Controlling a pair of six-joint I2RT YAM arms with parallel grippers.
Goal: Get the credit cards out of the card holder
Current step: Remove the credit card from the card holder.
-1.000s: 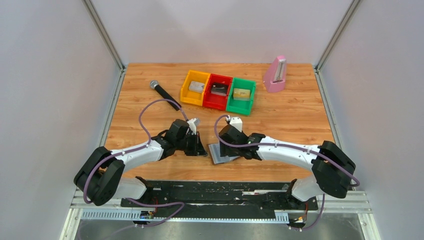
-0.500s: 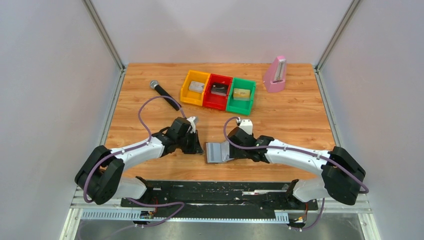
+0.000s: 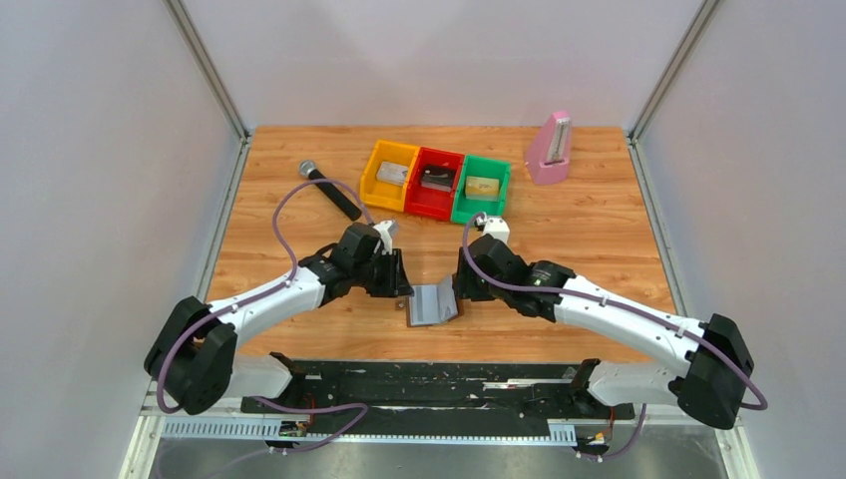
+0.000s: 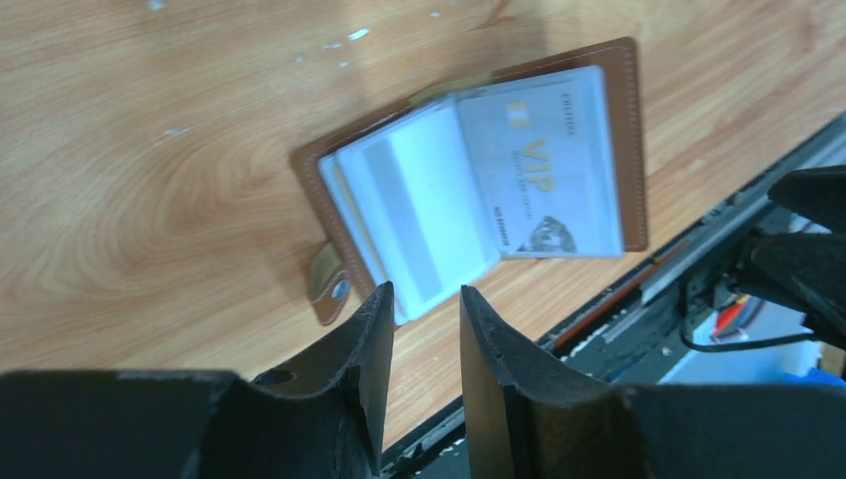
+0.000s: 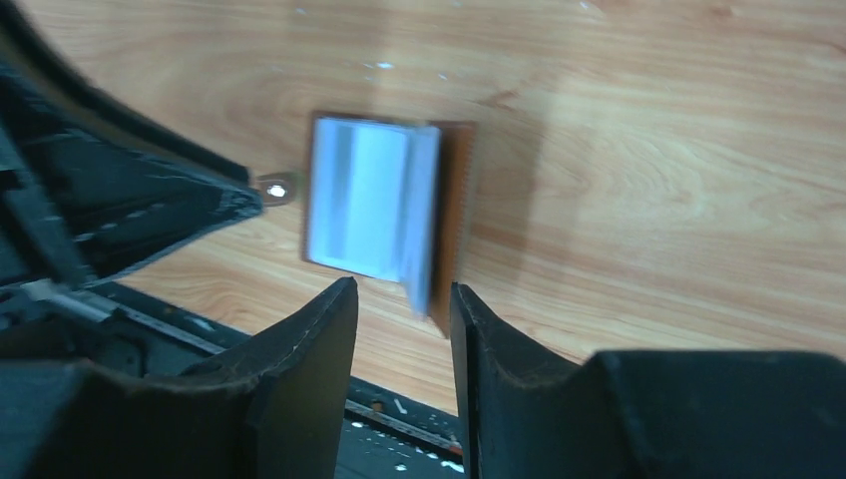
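top external, one card holder [image 3: 432, 303] (open), three bins [image 3: 430, 209], one microphone [image 3: 329, 190]

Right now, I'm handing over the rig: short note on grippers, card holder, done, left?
Dark brown bifold card holder with silvery light-blue panels: lying open on the wooden table.
Left gripper: open, empty, by its snap tab.
Right gripper: open, empty, on the opposite side.
Done: holder opened.
Left: pull the cards; a pale VIP card sits in its sleeve.

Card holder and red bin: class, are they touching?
Apart. The top external view shows a wide strip of bare wooden table between the card holder and the red bin.
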